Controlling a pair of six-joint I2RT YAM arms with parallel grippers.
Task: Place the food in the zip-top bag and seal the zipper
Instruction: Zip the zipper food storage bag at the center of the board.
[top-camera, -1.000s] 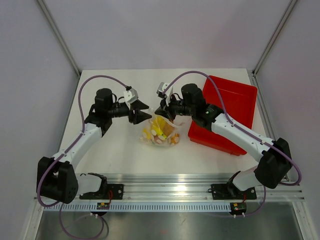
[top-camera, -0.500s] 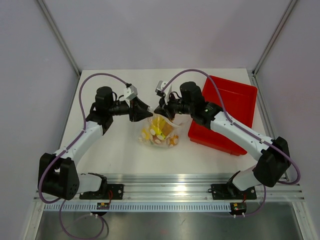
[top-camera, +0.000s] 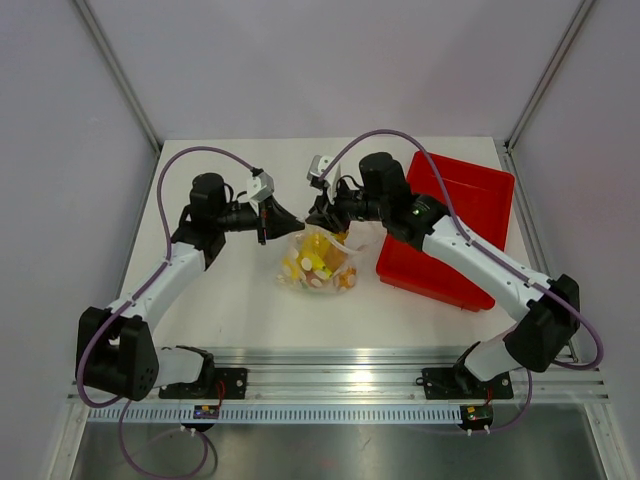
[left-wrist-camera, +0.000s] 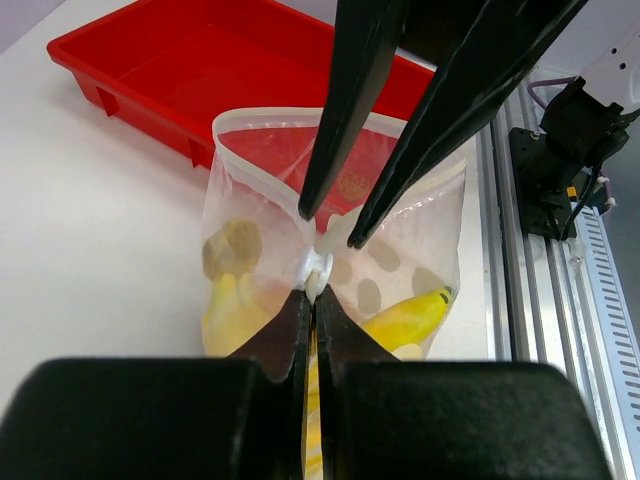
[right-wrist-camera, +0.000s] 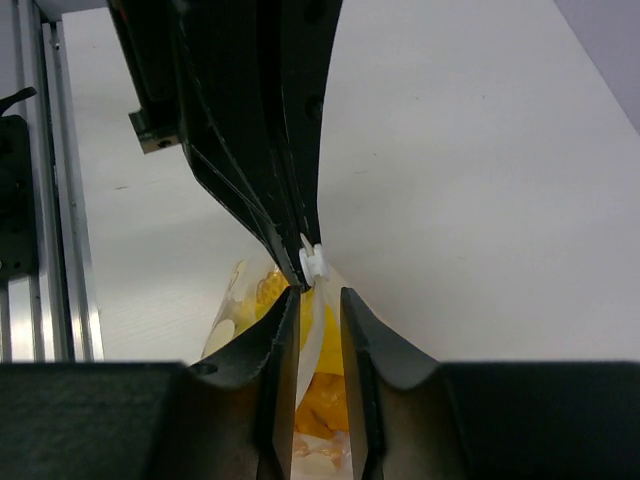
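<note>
The clear spotted zip-top bag (top-camera: 318, 262) stands mid-table with its top held up and the food inside. A yellow banana (left-wrist-camera: 410, 318) and a yellow lump (left-wrist-camera: 232, 245) show through its wall, and orange-yellow pieces (right-wrist-camera: 335, 405) show from above. My left gripper (left-wrist-camera: 312, 295) is shut on the bag's top edge, pinching the white zipper strip (left-wrist-camera: 318, 268). My right gripper (right-wrist-camera: 318, 292) faces it from the other side, open, its fingers straddling the same strip without pressing it. In the top view the left gripper (top-camera: 290, 222) and right gripper (top-camera: 322, 220) almost touch tip to tip.
A red tray (top-camera: 460, 230) lies right of the bag, under the right arm, and shows behind the bag in the left wrist view (left-wrist-camera: 200, 60). The aluminium rail (top-camera: 340, 385) with both arm bases runs along the near edge.
My left gripper moved in and shut on the bag's top edge. My right gripper, shut on that edge before, has opened and let it go.
</note>
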